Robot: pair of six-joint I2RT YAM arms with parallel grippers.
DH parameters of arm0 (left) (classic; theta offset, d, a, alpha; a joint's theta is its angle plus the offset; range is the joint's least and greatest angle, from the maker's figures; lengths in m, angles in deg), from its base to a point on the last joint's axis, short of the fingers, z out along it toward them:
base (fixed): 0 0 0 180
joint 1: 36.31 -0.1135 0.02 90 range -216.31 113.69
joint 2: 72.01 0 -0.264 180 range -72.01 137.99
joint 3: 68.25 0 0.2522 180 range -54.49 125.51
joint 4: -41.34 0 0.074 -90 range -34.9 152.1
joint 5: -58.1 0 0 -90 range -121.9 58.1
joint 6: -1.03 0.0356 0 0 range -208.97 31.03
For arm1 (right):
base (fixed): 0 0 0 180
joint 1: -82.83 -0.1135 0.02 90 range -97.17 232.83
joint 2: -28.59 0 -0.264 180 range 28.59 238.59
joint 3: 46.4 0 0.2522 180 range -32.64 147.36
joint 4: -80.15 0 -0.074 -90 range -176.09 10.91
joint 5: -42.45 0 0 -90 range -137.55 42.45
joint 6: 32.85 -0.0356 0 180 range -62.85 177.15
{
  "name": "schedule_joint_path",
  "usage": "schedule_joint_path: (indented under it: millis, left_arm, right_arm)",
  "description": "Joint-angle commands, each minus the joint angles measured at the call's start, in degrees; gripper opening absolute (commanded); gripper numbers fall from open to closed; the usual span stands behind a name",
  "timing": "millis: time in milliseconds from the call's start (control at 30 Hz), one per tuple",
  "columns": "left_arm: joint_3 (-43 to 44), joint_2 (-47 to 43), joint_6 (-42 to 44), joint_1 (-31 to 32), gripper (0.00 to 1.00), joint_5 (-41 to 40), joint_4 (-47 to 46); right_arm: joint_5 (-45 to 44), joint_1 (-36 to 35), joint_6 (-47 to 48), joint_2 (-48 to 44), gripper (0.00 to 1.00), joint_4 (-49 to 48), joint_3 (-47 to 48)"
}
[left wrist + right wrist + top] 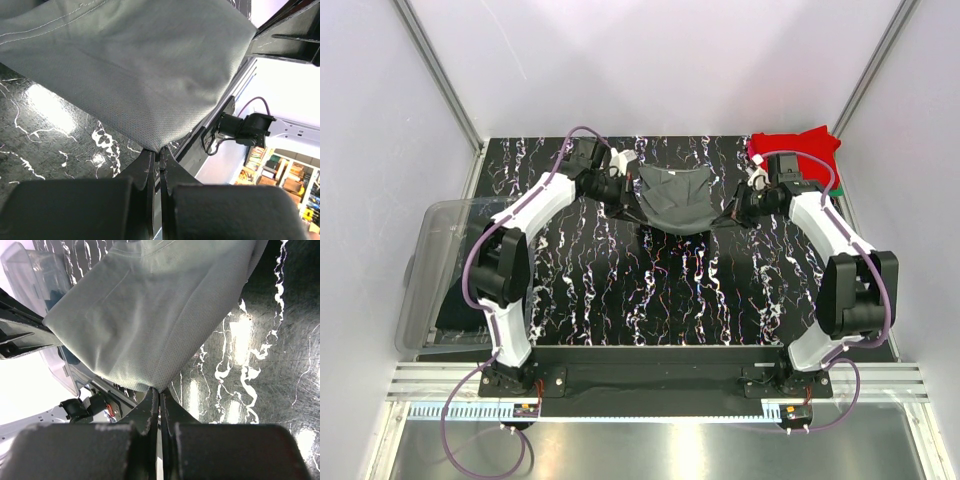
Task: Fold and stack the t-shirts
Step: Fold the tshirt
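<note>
Left gripper (159, 156) and right gripper (160, 392) are each clenched on an edge of the dark grey t-shirt (672, 200), which sags between them above the far middle of the table (620, 300), its long axis running side to side, equally near both arms.

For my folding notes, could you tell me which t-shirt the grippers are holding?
The dark grey t-shirt, gripped at opposite edges by the left gripper and the right gripper. The red t-shirt lies untouched at the far right corner of the table.
</note>
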Motion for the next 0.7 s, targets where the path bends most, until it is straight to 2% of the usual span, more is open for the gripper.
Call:
schedule_joint_path:
  millis: [0,400,567,667]
  left_arm:
    - [2.3,-3.98,0.99,-0.01,0.0,-1.37,0.3]
    - [2.47,-5.21,0.46,0.26,0.0,-3.04,-0.31]
    - [-0.78,-4.68,-0.5,0.26,0.0,-2.25,-0.93]
    - [0.44,-3.37,-0.33,0.17,0.0,-2.34,-1.46]
  right_arm:
    - [1.04,0.73,-0.84,-3.19,0.0,-0.13,2.72]
    - [0.52,2.05,-0.67,-6.09,0.0,-1.09,1.06]
    - [0.51,2.14,-1.63,-5.65,0.0,-3.55,-1.76]
    - [0.16,2.31,-1.02,-4.07,0.0,-4.52,-1.5]
